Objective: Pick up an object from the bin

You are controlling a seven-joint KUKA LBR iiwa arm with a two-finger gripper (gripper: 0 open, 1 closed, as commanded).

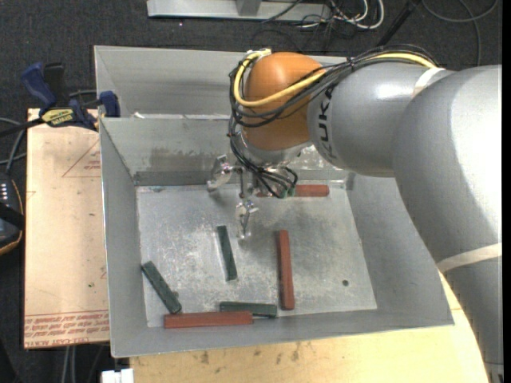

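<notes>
Hovering tool (243, 223) beside slim dark-green bar (227, 254)

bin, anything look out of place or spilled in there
Nothing stands out: the red sticks and dark green sticks lie scattered flat on the floor of the bin, all inside its walls, none visibly broken.

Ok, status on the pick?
Gripper over bin middle, nothing seen held. Nearest: dark green stick, lying flat by it. Red stick alongside, apart. Nothing in the way.

The arm (415, 134) runs off the right edge and covers the far right corner of the bin (120, 238). Its wrist cables (273, 183) hide the left end of a red bar (314, 190) there.
</notes>
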